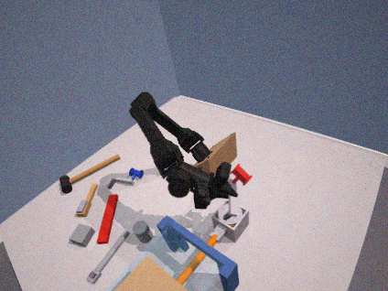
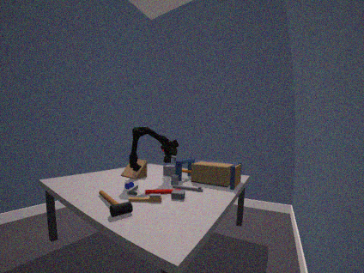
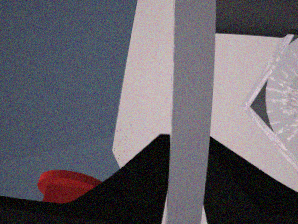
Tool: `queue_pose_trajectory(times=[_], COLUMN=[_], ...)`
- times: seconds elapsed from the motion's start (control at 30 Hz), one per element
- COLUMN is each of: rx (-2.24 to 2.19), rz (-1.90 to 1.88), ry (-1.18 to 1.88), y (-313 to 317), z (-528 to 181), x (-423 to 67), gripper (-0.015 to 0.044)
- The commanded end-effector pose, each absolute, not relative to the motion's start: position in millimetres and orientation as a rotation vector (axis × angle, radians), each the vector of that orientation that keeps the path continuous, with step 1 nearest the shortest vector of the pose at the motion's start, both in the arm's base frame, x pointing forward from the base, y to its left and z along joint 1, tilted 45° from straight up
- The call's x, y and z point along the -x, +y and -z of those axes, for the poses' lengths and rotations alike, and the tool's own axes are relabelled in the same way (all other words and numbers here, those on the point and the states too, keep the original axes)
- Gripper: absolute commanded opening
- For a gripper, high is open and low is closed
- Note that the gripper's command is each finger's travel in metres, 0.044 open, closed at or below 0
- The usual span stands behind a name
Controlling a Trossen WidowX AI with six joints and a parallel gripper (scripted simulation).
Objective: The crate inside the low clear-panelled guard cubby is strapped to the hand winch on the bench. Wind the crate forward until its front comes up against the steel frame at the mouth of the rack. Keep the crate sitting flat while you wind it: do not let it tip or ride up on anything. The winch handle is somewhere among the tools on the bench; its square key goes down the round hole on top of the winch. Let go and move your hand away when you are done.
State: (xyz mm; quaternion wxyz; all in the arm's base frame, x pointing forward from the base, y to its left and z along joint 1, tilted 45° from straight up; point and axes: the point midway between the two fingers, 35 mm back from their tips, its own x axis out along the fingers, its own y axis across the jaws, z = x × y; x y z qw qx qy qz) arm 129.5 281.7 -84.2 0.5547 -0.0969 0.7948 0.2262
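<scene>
My gripper [image 1: 227, 192] [image 2: 168, 157] is shut on the grey winch handle [image 1: 233, 204] [image 3: 190, 96], a flat grey bar that runs up the middle of the wrist view. It hangs just above the grey box-shaped winch [image 1: 237, 225] [image 2: 168, 170] [image 3: 280, 99], and the handle's lower end reaches the winch's top. I cannot tell whether the key sits in the hole. An orange strap [image 1: 196, 262] runs from the winch through the blue steel frame [image 1: 198, 249] [image 2: 185, 165] to the tan crate [image 1: 148, 276] [image 2: 212, 172].
The winch handle's red knob sticks out right by the gripper, and a tan wedge [image 1: 222, 152] [image 2: 136, 170] stands behind it. On the left lie a hammer [image 1: 89, 171] [image 2: 113, 203], a red bar [image 1: 108, 218], a blue knob [image 1: 135, 173], a grey cylinder [image 1: 142, 230] and a grey wrench [image 1: 108, 256].
</scene>
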Motion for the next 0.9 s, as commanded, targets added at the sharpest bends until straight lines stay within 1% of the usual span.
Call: queue_pose_trajectory(times=[0.0,0.87], rx=[0.159,-0.252], rz=[-0.603,-0.894], ry=[1.878,1.916], y=[285.4,284.2], z=[79.5,80.1], x=[-130.0,-130.3], gripper=[0.0000,0.0000])
